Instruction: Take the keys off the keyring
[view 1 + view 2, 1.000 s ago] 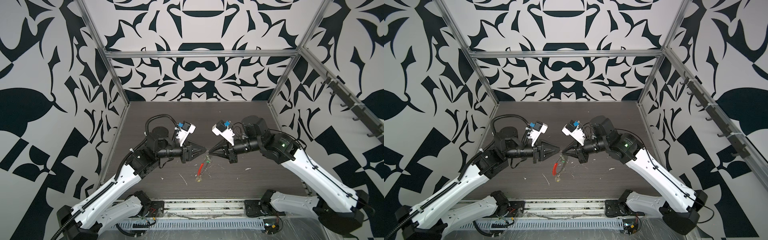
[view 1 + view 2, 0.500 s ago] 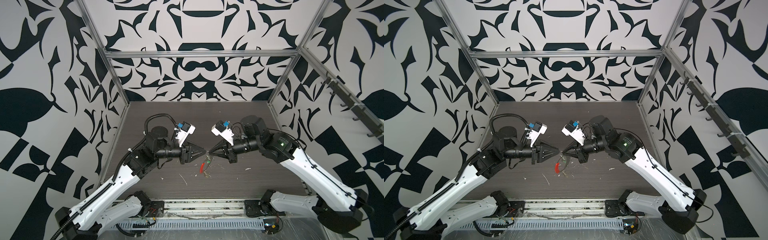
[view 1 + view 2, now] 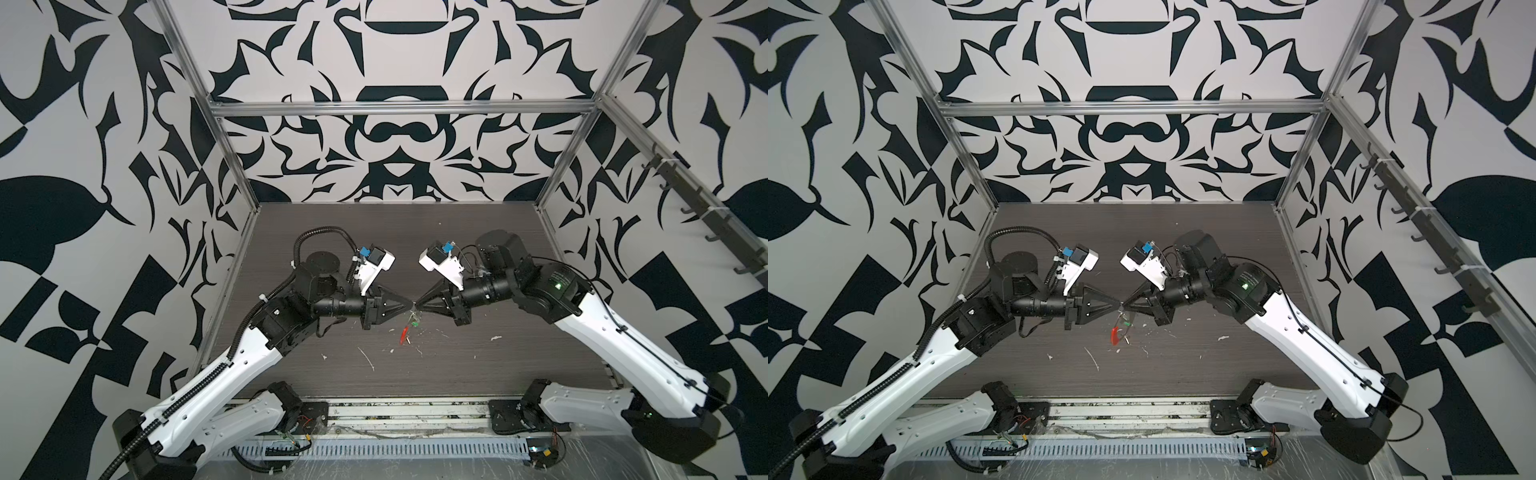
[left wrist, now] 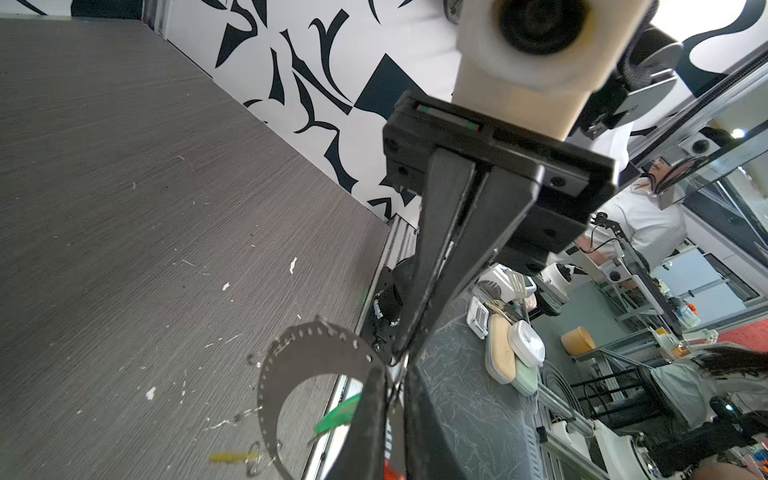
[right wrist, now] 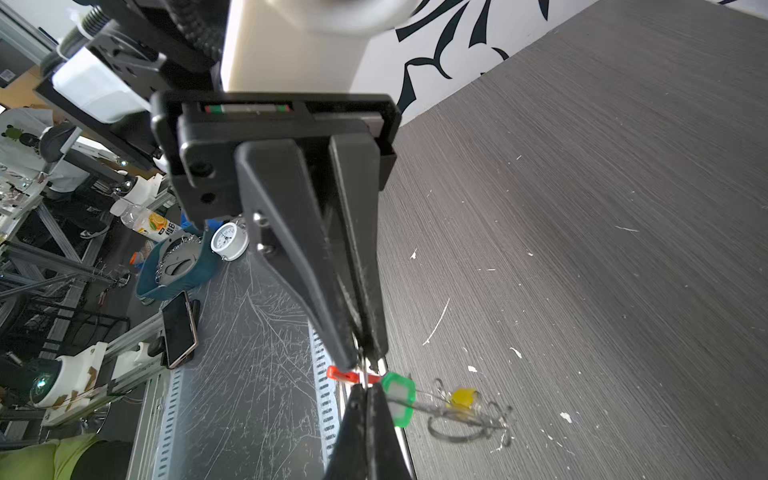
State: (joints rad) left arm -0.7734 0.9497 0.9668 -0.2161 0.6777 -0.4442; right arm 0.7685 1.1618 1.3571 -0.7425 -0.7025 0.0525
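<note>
Both grippers meet tip to tip above the middle of the table in both top views. My right gripper [image 5: 365,390] is shut on the thin grey wire of the keyring [image 5: 364,376]. My left gripper [image 4: 395,376] faces it and is closing on the same wire just beside it. The ring's red sleeve [image 3: 402,334] hangs below the tips. The keys dangle from the ring clear of the table: one with a green tag [image 5: 399,399] close to the fingers, one with a yellow tag [image 5: 462,397] farther out among small split rings. The key blades are blurred.
The dark wood-grain table [image 3: 498,249] carries scattered white specks and a pale sliver [image 3: 368,358] in front of the grippers. Patterned walls with metal posts close the back and sides. A slotted rail [image 3: 374,449] runs along the front edge.
My left gripper has barely moved, and its jaws have closed in on the wire. The right gripper has stayed shut in place.
</note>
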